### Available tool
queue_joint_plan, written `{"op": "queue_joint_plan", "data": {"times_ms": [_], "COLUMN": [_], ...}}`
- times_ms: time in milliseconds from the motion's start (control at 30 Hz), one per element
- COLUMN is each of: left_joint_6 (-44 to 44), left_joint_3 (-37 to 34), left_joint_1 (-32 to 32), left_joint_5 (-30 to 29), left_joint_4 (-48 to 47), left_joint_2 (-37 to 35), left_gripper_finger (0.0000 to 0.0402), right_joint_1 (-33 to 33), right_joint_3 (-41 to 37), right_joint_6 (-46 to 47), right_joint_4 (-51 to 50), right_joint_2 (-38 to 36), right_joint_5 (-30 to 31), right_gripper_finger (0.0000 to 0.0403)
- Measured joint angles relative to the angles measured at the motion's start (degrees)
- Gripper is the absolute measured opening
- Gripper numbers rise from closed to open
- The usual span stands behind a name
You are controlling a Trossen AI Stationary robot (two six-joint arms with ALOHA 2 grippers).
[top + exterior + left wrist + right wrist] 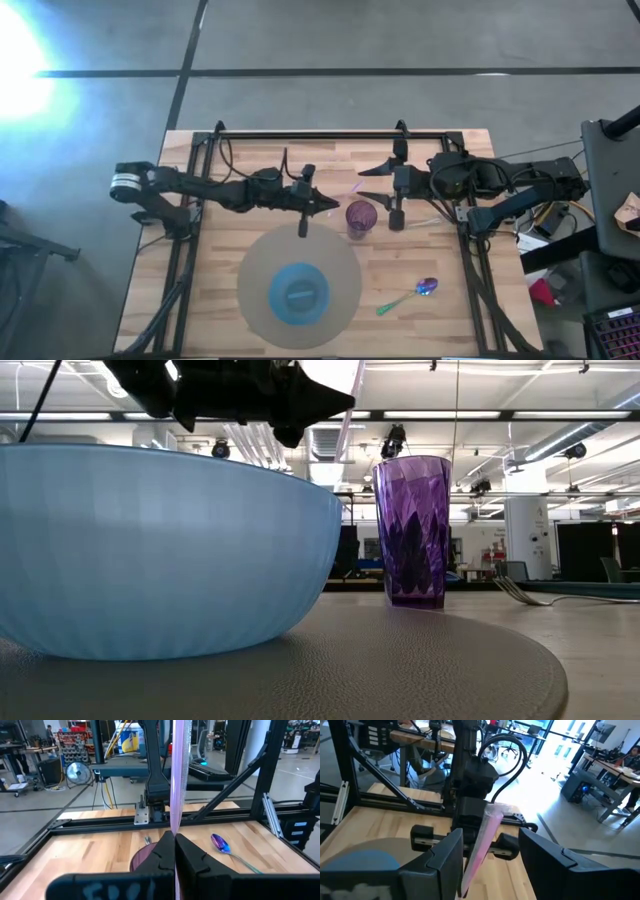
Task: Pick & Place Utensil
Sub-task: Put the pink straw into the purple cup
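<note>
Mid-transfer step, by the look of it: left gripper (335,205) pinched tight on the pink utensil (179,775), holding it upright just beside the purple cup (361,216), above the edge of the round mat (255,268). Right gripper (392,197) part open just past the cup, nothing between the fingers, utensil handle close in front of it. Blue bowl (298,293) on the mat; iridescent spoon (425,288) well apart on the table (440,160), fork (520,593) beyond the cup. Next, probably: close the right gripper on the utensil, then release the left.
</note>
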Motion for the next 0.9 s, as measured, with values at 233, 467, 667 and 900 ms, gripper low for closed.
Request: {"op": "queue_joint_plan", "data": {"times_ms": [233,467,667,900], "left_joint_6": [0.80,1.44,1.71,1.77], "left_joint_3": [0.62,0.62,0.64,0.64], "left_joint_1": [-0.02,-0.02,-0.02,-0.02], "left_joint_5": [0.02,0.00,-0.02,-0.02], "left_joint_4": [-0.07,-0.09,-0.18,-0.28], "left_joint_2": [0.47,0.38,0.38,0.29], "left_gripper_finger": [0.0000,0.0000,0.0000,0.0000], "right_joint_1": [0.00,0.00,0.00,0.00], "right_joint_3": [-0.20,-0.34,-1.16,-1.18], "right_joint_6": [1.17,3.68,5.17,5.06], "right_joint_4": [0.32,0.76,0.97,1.64], "right_joint_2": [0.00,0.00,0.61,2.60], "right_joint_5": [-0.63,-0.70,-0.70,-0.56], "right_gripper_finger": [0.0188,0.0143,0.0094,0.0060]}}
